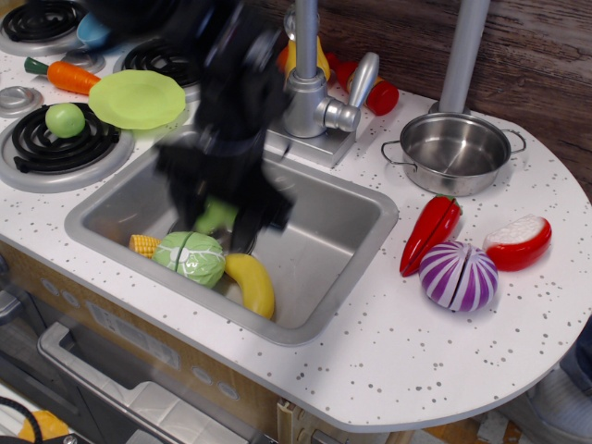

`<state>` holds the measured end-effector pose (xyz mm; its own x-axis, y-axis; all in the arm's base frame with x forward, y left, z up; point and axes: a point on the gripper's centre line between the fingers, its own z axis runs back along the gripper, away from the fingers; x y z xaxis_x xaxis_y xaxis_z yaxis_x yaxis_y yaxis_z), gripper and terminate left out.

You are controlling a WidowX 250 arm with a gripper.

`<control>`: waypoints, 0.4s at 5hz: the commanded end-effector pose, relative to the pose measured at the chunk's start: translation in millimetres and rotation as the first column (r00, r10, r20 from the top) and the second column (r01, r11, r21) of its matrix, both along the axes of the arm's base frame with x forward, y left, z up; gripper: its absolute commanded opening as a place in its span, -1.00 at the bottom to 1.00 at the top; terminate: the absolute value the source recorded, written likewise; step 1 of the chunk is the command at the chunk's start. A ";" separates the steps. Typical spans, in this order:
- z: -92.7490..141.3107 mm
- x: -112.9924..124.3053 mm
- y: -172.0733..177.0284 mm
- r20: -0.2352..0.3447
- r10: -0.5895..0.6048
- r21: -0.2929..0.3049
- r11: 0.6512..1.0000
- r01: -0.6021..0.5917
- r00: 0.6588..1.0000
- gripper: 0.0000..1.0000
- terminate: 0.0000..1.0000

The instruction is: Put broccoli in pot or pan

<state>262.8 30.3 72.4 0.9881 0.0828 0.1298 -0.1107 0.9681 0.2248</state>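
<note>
My gripper [222, 215] is blurred by motion above the sink [361, 199]. It is shut on the light-green broccoli [215, 216], which hangs between the fingers over the sink's middle. The shiny steel pot [452, 153] with wire loop handles stands empty on the counter at the back right, well to the right of the gripper.
In the sink lie a round cabbage [191, 256], a banana [251, 283] and a corn cob [142, 244]. A tap [310, 88] stands behind the sink. A red pepper [429, 233], purple onion [458, 275] and red-white piece [519, 242] lie in front of the pot. A green plate [136, 98] lies at left.
</note>
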 end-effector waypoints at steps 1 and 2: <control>55.1 72.1 -30.2 0.056 -0.085 0.009 0.996 0.084 0.995 -1.00 -1.00; 49.1 113.2 -44.2 0.073 -0.154 0.018 0.988 0.153 0.985 -1.00 -1.00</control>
